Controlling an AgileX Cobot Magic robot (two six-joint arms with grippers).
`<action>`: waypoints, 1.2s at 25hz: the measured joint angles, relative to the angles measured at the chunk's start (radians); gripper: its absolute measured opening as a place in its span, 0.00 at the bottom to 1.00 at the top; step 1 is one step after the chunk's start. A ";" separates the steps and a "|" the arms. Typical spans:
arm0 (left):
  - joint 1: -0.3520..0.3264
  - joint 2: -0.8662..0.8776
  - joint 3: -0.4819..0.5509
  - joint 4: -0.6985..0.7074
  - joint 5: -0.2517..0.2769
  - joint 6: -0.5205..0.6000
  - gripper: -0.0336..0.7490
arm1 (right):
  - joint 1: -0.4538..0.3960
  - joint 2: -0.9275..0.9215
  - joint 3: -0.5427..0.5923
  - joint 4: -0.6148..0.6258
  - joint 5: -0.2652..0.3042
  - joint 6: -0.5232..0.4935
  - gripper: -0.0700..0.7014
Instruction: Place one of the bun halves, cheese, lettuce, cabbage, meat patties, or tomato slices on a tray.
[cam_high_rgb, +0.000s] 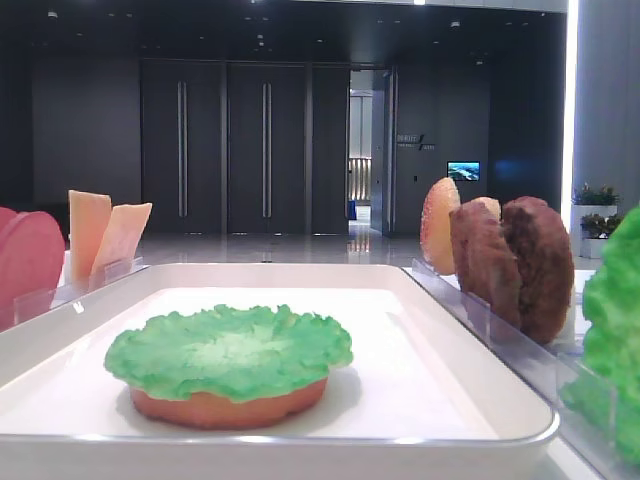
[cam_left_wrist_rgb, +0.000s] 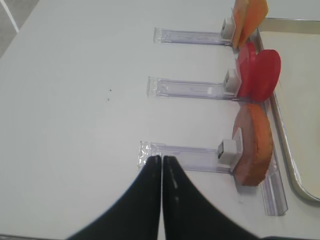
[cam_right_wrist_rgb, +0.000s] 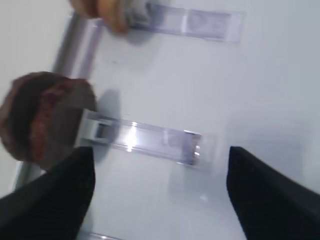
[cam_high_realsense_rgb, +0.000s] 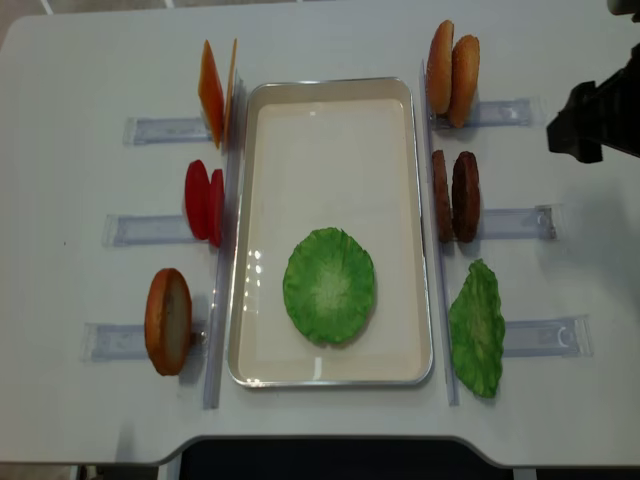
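1. The tray (cam_high_realsense_rgb: 330, 372) has a glossy raised rim and a smooth white floor that catches soft reflections.
2. The lettuce (cam_high_rgb: 228, 350) looks like matt foam – crinkled, finely pebbled.
3. The meat patties (cam_high_rgb: 515, 262) are rough, bumpy and dull brown.
4. The holders (cam_left_wrist_rgb: 187, 88) are clear, shiny plastic.
5. The table (cam_high_realsense_rgb: 80, 80) is smooth matt white.
6. The tomato slices (cam_left_wrist_rgb: 259, 75) are smooth with a slight sheen.

We see the tray (cam_high_realsense_rgb: 330, 100) mid-table, with lettuce (cam_high_realsense_rgb: 329, 286) lying in its near half, apparently on a bun half (cam_high_rgb: 228, 405). Left of it stand cheese (cam_high_realsense_rgb: 213, 92), tomato slices (cam_high_realsense_rgb: 203, 201) and another bun (cam_high_realsense_rgb: 167, 320); right, buns (cam_high_realsense_rgb: 452, 66), meat patties (cam_high_realsense_rgb: 456, 196) and a leaf (cam_high_realsense_rgb: 477, 328).
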 joint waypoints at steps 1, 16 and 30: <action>0.000 0.000 0.000 0.000 0.000 0.000 0.04 | -0.013 0.000 0.000 -0.051 0.004 0.041 0.77; 0.000 0.000 0.000 0.000 0.000 0.000 0.04 | -0.038 -0.013 0.000 -0.345 0.146 0.304 0.77; 0.000 0.000 0.000 0.000 0.000 0.000 0.04 | -0.038 -0.387 0.079 -0.362 0.336 0.305 0.77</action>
